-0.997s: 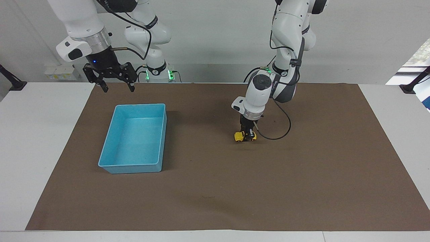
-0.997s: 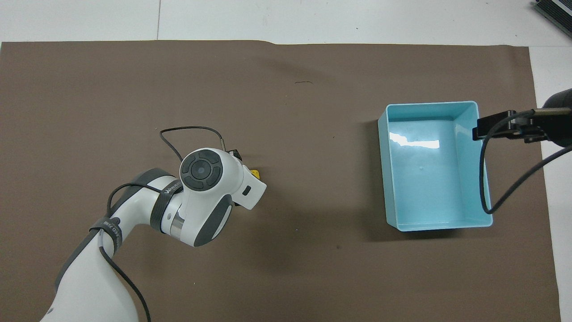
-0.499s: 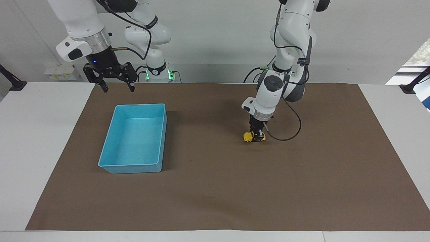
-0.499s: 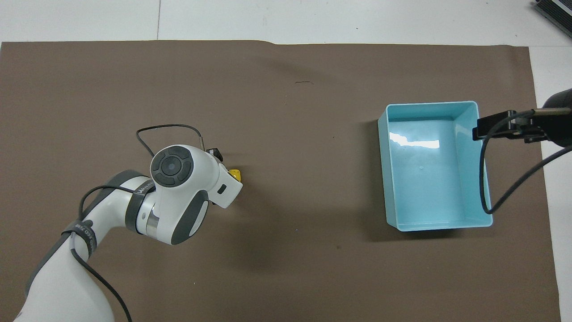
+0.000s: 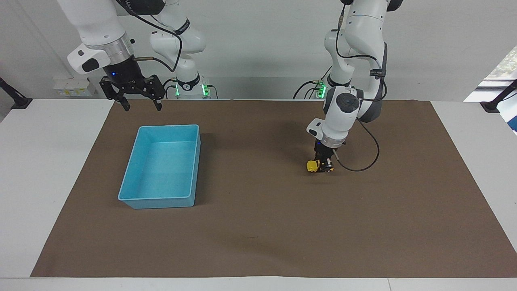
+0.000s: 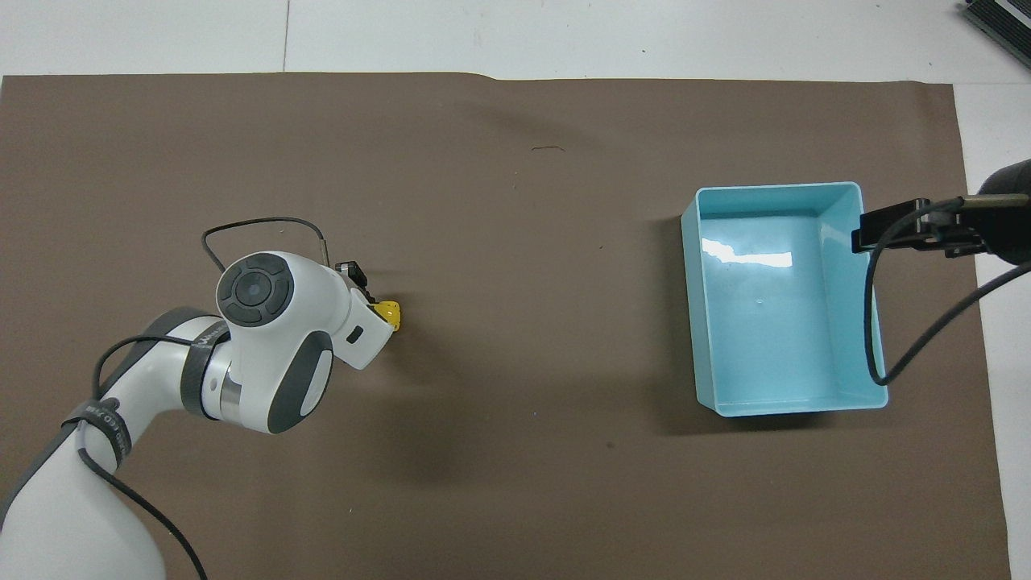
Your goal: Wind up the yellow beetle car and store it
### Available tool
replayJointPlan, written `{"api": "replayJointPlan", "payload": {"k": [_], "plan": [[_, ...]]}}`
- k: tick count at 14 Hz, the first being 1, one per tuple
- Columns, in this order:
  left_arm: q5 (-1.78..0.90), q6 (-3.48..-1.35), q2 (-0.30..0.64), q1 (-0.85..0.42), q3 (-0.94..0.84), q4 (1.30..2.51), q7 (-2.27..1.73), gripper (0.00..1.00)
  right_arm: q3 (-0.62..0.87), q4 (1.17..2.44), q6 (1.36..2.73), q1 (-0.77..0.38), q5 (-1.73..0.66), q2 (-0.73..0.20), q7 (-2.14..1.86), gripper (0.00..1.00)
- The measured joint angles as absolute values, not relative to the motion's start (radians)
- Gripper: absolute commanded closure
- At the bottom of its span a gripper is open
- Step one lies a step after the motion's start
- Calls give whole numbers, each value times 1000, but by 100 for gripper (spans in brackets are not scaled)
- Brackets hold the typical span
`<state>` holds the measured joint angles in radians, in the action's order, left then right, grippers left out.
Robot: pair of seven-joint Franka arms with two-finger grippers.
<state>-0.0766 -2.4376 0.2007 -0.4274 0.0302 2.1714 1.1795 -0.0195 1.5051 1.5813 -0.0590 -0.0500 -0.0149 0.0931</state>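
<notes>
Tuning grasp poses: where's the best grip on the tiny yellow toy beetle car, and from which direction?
Across its two flat sides at mid-body, coming straight down. The tiny yellow toy beetle car sits wheels-down on the brown mat; its rounded roof would slip, its parallel flanks suit two fingers. The left claw already straddles it this way from above, leaving its nose showing.

Left gripper (image 5: 323, 165) reaches down, clamped; right gripper (image 5: 141, 106) waits raised, spread.

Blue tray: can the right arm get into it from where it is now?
Probably yes. The right gripper hangs open high above the blue tray; the tray is open-topped and empty, with nothing between them.
</notes>
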Motion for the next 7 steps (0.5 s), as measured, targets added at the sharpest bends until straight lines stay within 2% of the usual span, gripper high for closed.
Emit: {"api": "replayJointPlan", "payload": {"k": [7], "plan": [[-78,-2437,180,-363,30,2199,1270,100,-20,1505,1581,-59,-50,-15,93,0]]}}
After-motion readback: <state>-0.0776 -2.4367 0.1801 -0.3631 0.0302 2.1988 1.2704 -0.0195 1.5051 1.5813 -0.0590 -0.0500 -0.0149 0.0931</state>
